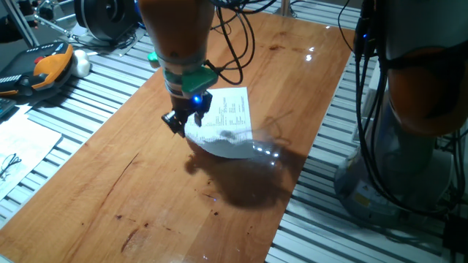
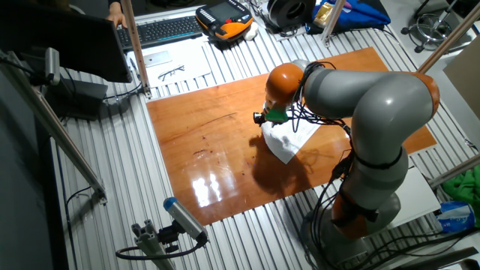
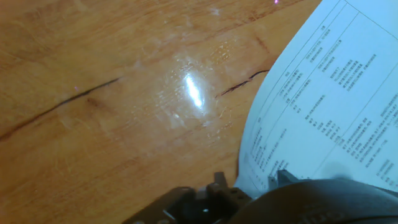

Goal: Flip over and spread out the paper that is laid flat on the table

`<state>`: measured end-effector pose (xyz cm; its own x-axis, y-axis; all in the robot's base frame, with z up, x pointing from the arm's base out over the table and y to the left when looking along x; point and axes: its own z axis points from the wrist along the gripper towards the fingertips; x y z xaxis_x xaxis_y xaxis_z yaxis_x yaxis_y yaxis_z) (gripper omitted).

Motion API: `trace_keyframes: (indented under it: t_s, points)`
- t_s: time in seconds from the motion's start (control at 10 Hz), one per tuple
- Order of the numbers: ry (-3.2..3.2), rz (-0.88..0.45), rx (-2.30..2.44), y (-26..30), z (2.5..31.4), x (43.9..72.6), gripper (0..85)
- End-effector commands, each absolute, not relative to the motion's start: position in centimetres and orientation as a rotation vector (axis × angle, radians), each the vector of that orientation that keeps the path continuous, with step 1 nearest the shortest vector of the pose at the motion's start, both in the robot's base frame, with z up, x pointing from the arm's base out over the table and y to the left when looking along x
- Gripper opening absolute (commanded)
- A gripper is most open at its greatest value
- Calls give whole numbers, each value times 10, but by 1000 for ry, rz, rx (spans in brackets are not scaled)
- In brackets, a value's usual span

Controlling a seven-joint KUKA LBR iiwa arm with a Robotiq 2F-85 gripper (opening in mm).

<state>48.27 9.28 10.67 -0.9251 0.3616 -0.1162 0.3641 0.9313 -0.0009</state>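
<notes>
Gripper (image 1: pixel 184 119) lets go of the paper's (image 1: pixel 227 120) near edge, lifted off the table (image 1: pixel 146 183), printed face up. Sheet trails away from the fingers toward the far end; long axis runs along the board.

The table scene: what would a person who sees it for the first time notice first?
Most striking is the paper, its printed face up, near the middle of the glossy reddish-brown table, one edge lifted and curling at the gripper. The big grey and orange arm bends over it. Beyond the board's far edge lie a keyboard and glasses on a sheet.
</notes>
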Motion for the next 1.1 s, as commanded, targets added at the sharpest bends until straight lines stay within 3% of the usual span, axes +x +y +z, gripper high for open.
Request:
trace_keyframes:
  t_s: [0.0, 0.3, 0.4, 0.5, 0.8, 1.0]
  points:
    - [2983, -38, 563, 92, 114, 484, 680]
    - [3015, -54, 539, 84, 135, 488, 680]
    - [3022, -68, 526, 84, 138, 487, 510]
    - [3038, -80, 522, 82, 144, 486, 510]
    - [3088, -88, 479, 68, 165, 486, 0]
    - [3092, -69, 458, 63, 174, 485, 0]
